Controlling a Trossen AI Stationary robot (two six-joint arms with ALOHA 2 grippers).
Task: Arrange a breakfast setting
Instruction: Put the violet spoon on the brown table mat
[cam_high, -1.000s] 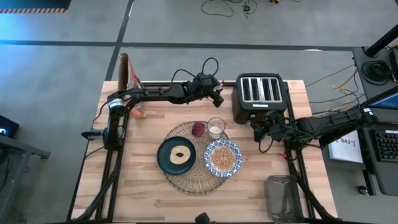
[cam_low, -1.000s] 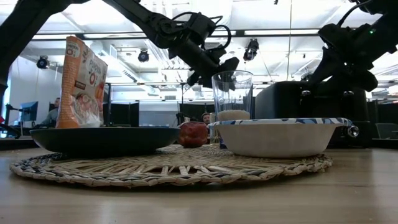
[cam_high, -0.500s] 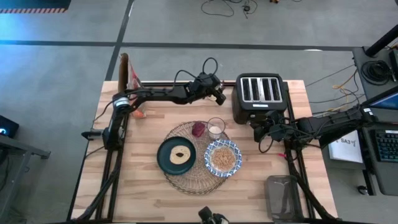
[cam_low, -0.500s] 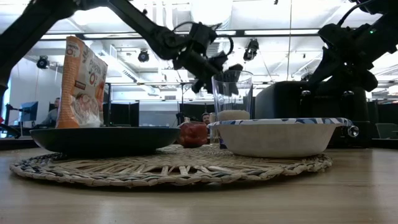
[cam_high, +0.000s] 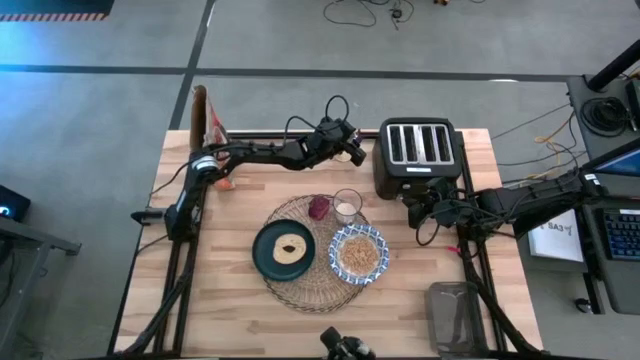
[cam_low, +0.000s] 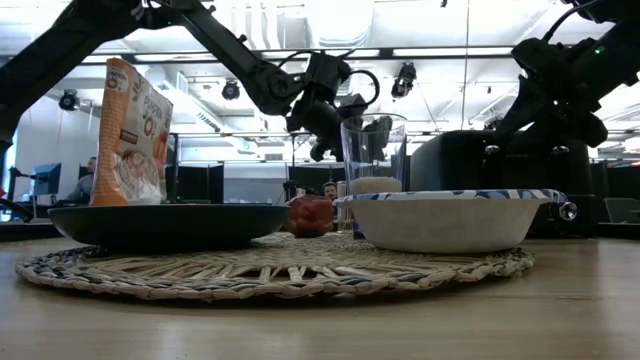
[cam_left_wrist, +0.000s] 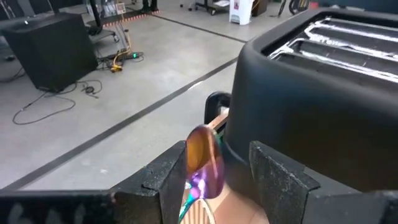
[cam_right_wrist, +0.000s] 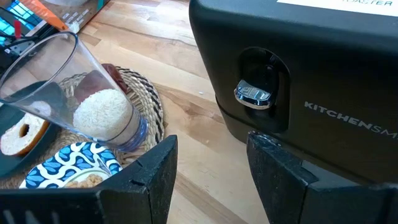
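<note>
The woven placemat (cam_high: 300, 288) lies mid-table. On it rest the dark teal plate (cam_high: 268, 262) with a bagel, the blue-and-white bowl (cam_high: 358, 253) and the clear glass (cam_high: 347, 206). My left gripper (cam_high: 356, 153) hangs in the air at the far side, just left of the black toaster (cam_high: 418, 150). It is part open and not yet gripping the green-handled spoon (cam_left_wrist: 204, 155). My right gripper (cam_right_wrist: 211, 165) is open, its fingers before the toaster's lever (cam_right_wrist: 252, 94), touching nothing. My left gripper has the spoon just beyond its two open fingertips, not held. The spoon's shiny bowl (cam_left_wrist: 205, 149) stands past the fingertips, close to one finger (cam_left_wrist: 166, 177). The green handle (cam_left_wrist: 185, 204) runs down below the bowl, and no finger grips it. The spoon stands in a holder on the table.
A cereal bag (cam_high: 213, 120) stands at the far left corner. A red fruit (cam_high: 319, 207) sits on the placemat beside the glass. A clear container (cam_high: 455, 315) stands at the near right. Bare wood lies left of the placemat and along the near edge.
My left gripper has sunk a little beside the toaster and tipped its fingers lower, coming down toward the spoon.
</note>
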